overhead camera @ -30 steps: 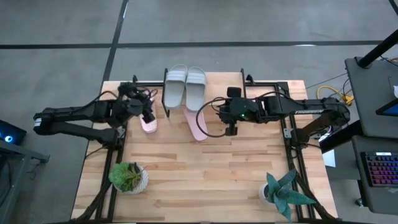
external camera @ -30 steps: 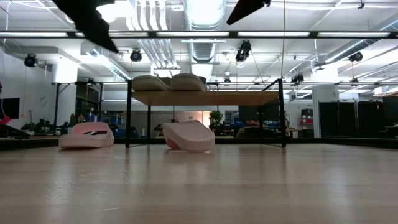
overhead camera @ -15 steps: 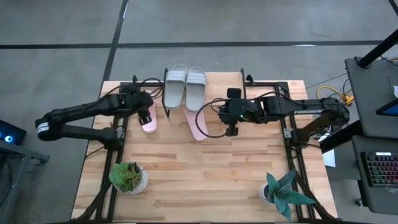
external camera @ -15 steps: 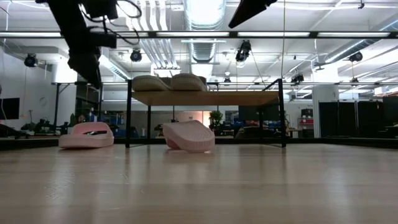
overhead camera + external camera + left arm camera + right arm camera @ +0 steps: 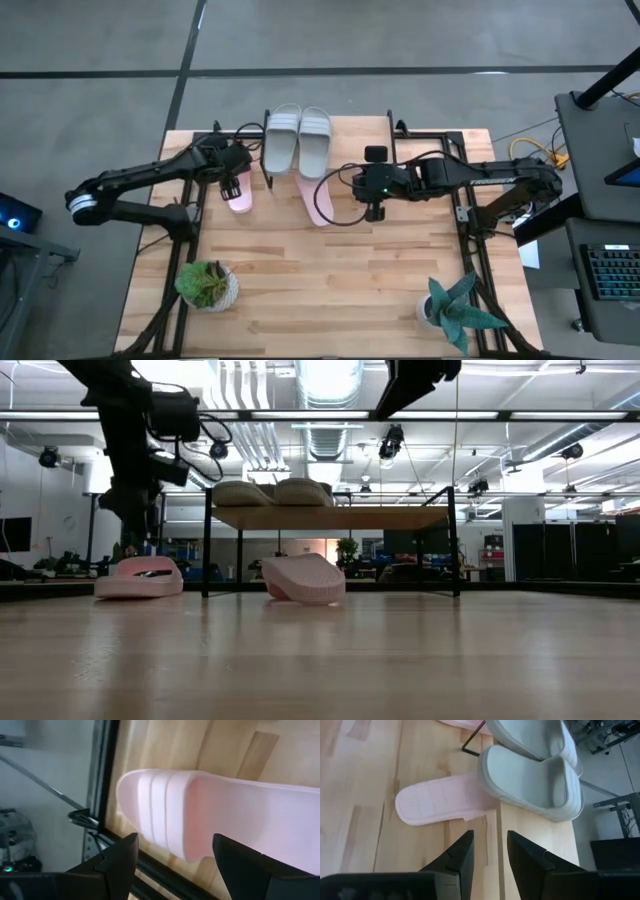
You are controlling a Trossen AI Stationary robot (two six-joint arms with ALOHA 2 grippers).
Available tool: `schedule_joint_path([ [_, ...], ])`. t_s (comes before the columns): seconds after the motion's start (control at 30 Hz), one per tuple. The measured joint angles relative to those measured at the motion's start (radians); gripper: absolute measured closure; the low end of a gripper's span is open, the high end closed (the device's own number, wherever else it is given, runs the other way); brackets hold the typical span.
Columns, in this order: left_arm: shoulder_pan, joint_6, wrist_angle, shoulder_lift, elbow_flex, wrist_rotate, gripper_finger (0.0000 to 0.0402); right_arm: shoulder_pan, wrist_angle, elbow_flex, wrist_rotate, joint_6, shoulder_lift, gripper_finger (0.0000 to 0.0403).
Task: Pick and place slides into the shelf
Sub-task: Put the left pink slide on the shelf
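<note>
On the large table of light wooden planks (image 5: 330,270), two small potted green plants (image 5: 207,285) stand at the near corners, one with round leaves and one with pointed leaves (image 5: 457,308). Farther back, the left gripper (image 5: 232,186) hangs just above a pink slide of smooth foam with a wide ribbed strap (image 5: 238,199), which lies flat on the table beside the left black leg of the shelf. In the left wrist view its two dark fingers (image 5: 120,857) are spread apart on both sides of this slide (image 5: 220,815), not touching it. The second pink slide (image 5: 317,200) lies half under the shelf, its textured heel end pointing toward the near side. The right gripper (image 5: 374,211) is just beside it, above bare wood, with its fingers (image 5: 462,852) a little apart and holding nothing. The small low shelf with a light wooden top and thin black metal frame (image 5: 330,516) carries the two light grey slides with rounded matte straps (image 5: 298,138), side by side and touching, at its left part.
</note>
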State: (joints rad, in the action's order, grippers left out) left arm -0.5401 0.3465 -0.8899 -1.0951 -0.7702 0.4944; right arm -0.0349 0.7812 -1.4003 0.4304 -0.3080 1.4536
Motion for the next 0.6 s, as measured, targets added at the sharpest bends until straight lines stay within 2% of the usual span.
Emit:
schedule_joint_path([
  [0.37,-0.062,0.054,0.115,-0.006,0.076,-0.03,0.0162,0.016,-0.002,0.019,0.0,-0.007,-0.006,0.0309],
  [0.6,-0.129,0.054,0.133,-0.078,0.077,-0.022,0.0162,0.016,-0.002,0.019,0.0,-0.01,-0.006,0.0311],
])
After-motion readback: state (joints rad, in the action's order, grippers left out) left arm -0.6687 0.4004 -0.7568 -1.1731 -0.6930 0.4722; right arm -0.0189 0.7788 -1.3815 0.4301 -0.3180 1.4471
